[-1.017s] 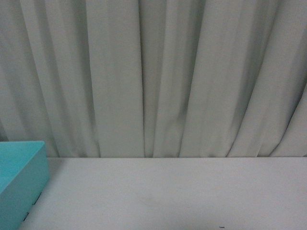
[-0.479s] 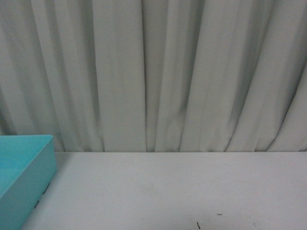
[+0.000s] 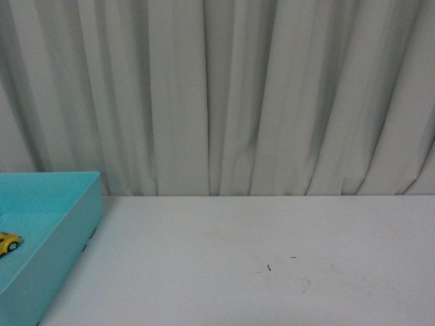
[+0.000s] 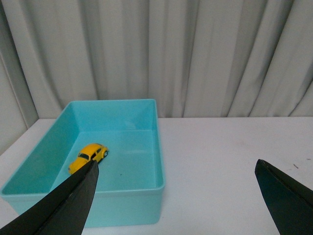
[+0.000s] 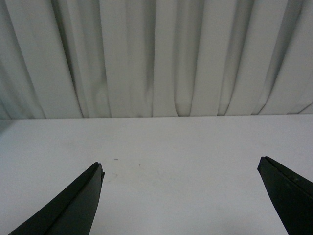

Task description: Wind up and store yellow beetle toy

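Both my grippers, left (image 4: 176, 196) and right (image 5: 181, 196), hang with jaws wide apart and empty. Beyond the left one, lower left of frame, the toy car (image 4: 88, 155) sits inside the blue box (image 4: 159, 152), so I judge it stored. Curtains (image 3: 272, 95) behind.

- White table (image 3: 272, 258) lies bare across the middle and right, wide open for a pass.
- Turquoise box (image 4: 142, 196) sits at the table's left side; its walls are the only raised barrier.
- Yellow beetle toy (image 4: 88, 156) inside the box, room all round it.
- Curtain (image 3: 224, 95) closes off the far edge.
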Robot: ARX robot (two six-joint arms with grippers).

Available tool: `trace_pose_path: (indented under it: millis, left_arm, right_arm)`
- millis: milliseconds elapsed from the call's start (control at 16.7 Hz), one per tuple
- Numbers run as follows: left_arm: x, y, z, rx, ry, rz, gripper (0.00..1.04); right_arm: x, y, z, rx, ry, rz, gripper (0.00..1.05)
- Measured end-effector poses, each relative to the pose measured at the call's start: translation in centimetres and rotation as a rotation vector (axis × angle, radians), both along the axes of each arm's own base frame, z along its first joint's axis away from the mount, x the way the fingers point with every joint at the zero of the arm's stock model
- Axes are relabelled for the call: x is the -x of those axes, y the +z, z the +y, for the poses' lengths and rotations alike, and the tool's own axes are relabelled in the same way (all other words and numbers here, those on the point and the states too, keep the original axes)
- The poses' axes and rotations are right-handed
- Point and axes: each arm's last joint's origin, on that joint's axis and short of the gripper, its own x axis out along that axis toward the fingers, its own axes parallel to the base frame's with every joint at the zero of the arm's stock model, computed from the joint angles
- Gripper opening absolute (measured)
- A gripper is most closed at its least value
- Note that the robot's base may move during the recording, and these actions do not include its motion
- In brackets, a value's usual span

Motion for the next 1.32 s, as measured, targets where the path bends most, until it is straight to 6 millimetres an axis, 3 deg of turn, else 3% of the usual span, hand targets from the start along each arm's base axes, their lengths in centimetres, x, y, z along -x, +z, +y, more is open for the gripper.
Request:
trace_pose_path:
  millis: [1317]
  left_arm:
    - [0.0, -0.04, 0.0, 0.0, 0.0, 0.004, 0.98]
  right_arm:
    - [-0.01, -0.07, 0.0, 0.0, 0.0, 0.007, 0.98]
